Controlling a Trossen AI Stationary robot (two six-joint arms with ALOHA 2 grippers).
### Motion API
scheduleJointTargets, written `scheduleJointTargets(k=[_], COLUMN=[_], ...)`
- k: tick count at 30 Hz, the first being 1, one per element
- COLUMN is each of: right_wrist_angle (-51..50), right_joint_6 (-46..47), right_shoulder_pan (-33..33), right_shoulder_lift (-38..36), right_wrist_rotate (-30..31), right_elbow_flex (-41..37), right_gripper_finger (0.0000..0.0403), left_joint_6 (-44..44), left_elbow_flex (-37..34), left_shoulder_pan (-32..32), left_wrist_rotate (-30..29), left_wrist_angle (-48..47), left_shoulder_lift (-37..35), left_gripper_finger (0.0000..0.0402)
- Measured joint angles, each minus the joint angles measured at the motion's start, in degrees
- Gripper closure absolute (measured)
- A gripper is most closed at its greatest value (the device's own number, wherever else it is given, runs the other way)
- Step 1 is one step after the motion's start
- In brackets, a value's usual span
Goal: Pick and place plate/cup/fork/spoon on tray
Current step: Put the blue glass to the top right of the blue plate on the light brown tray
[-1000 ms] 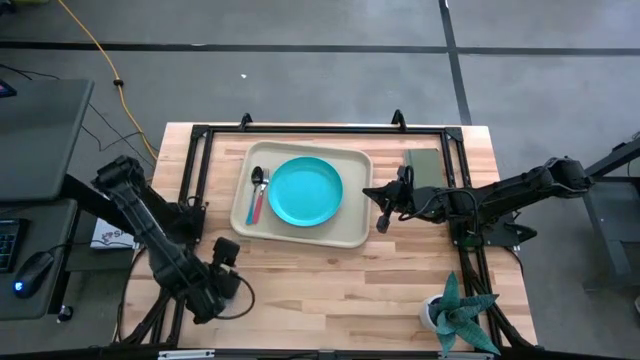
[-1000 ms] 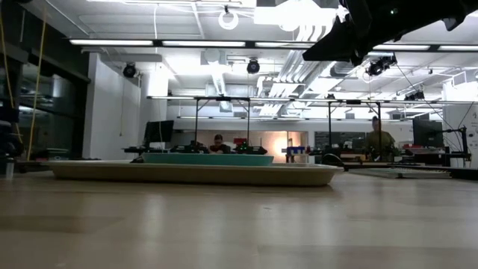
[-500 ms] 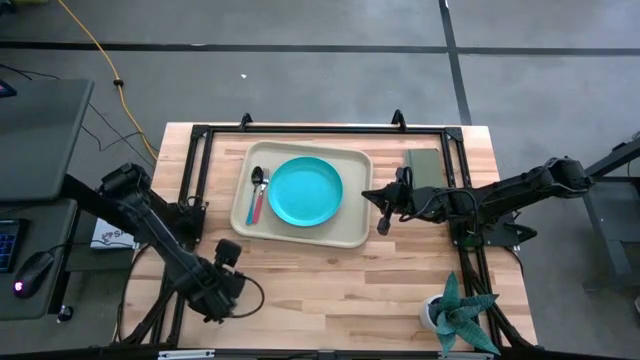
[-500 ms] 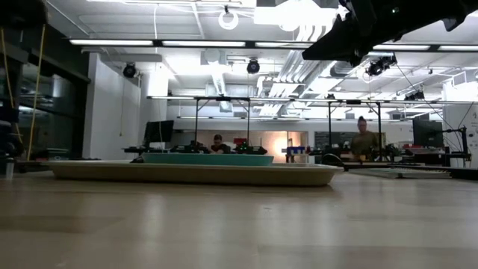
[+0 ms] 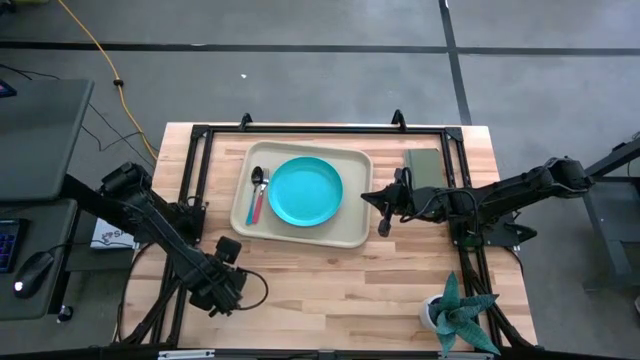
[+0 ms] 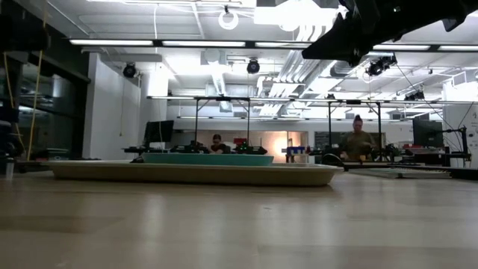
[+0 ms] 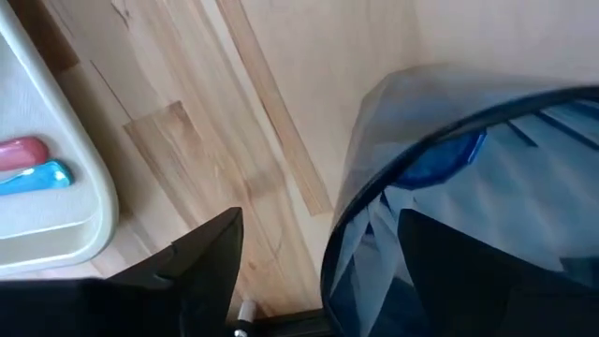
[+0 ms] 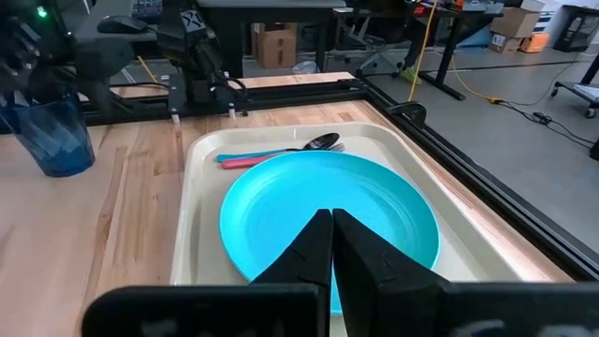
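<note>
The left gripper is sitting over the near part of the table with its fingers spread wide astride one wall of the cup, which is standing on the wood, well off the tray. The right gripper, pressed together, is hovering beside the tray, where the plate, fork and spoon are lying.

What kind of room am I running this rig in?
Most likely a robotics lab or open workshop, not a home. Bare ceiling ducts and strip lights run overhead, further framed workbenches with monitors stand behind the table, and a person sits at one.
</note>
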Motion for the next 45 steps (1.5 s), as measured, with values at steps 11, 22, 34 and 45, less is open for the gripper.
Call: scheduleJointTargets(k=[11,22,34,45], right_wrist_angle=[0.00,0.48,17.78,19.67], right_joint_6=[0.02,-0.01,-16.45,-24.37], right_shoulder_pan=[0.00,0.04,4.93,12.24], right_shoulder_lift=[0.00,0.00,-0.90,-4.44], right_wrist_rotate=[-0.03,-0.07,-8.71,-9.08], right_elbow_flex=[0.00,0.00,0.00,0.00], right_gripper_finger=[0.0403,0.0403,0.0403,0.0403], left_joint_6=[5.61,11.20,27.86,36.74], left_elbow_flex=[0.02,6.18,27.47,38.74], left_shoulder_pan=[0.61,8.70,32.83,55.09], left_wrist_rotate=[0.24,-3.22,-26.66,-18.90], left_wrist_angle=[1.51,-2.81,-2.83,14.86], left_shoulder_lift=[0.02,-6.03,-7.36,9.66], left_gripper_finger=[0.0308,0.0398,0.0401,0.0401])
